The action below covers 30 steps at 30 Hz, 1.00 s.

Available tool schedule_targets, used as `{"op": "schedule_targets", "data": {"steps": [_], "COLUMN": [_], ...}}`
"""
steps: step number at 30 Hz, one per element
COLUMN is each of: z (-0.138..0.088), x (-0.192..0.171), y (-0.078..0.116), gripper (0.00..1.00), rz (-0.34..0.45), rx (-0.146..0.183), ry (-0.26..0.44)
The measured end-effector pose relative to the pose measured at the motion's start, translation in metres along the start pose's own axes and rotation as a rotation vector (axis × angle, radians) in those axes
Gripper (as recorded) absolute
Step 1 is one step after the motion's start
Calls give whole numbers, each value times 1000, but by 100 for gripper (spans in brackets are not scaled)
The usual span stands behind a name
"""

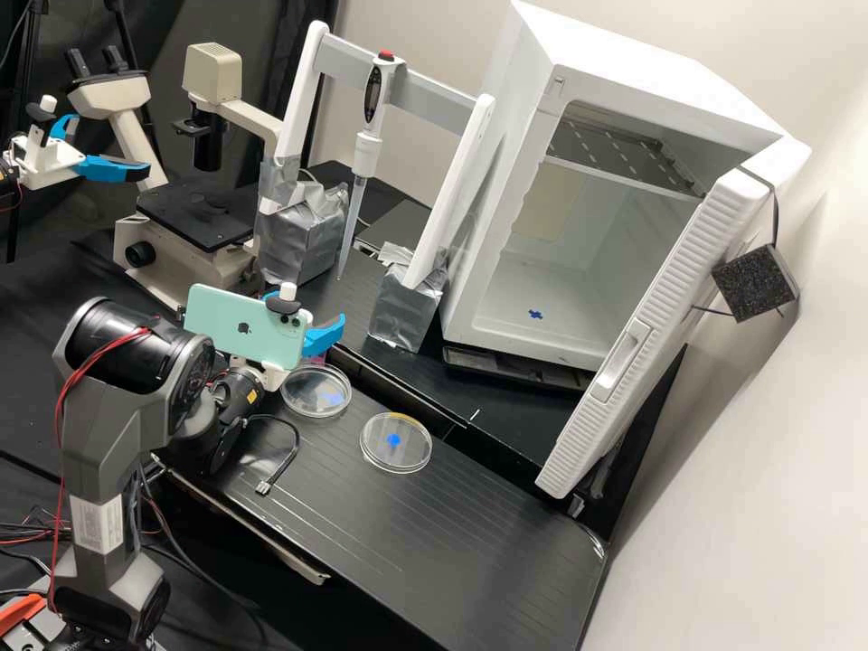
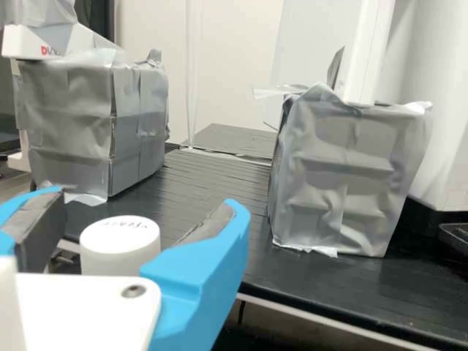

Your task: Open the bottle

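Well, from the high view the step in hand is judged to be the keeping of the hand (image 1: 310,305) shut about the bottle's cap, before any turning is done. The bottle is best taken to be the small pinkish thing under the near blue finger, beside the phone (image 1: 246,327) and just behind one clear dish (image 1: 316,391) on the counter (image 1: 316,479). Its foot is hidden there, so whether it is stood on the counter or held a little above it cannot be told

In the wrist view the hand is seen closed, with the round white cap (image 2: 120,245) set between its two blue fingers (image 2: 208,267). A narrow gap is left between the cap and one grey pad (image 2: 40,230); on the other side the cap's edge is partly covered by the blue finger, and touch cannot be judged. The cap is on and looks upright, with a flat top, a smooth pale side and a few dark handwritten marks. The body below is hidden

Next, the cap should be kept centred and squeezed evenly from both sides, then turned and lifted. The bottle's body will have to be kept from spinning along with it, and a slip may be expected if the smooth side is pinched off centre
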Motion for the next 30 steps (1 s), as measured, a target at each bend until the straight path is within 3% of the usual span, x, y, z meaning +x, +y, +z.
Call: {"op": "schedule_targets", "data": {"steps": [17, 23, 30], "z": [-1, -3, -2], "x": [1, 2, 2], "y": [0, -4, -6], "gripper": [0, 0, 0], "rz": [3, -15, -20], "rx": [2, -22, -23], "ry": [5, 11, 9]}}
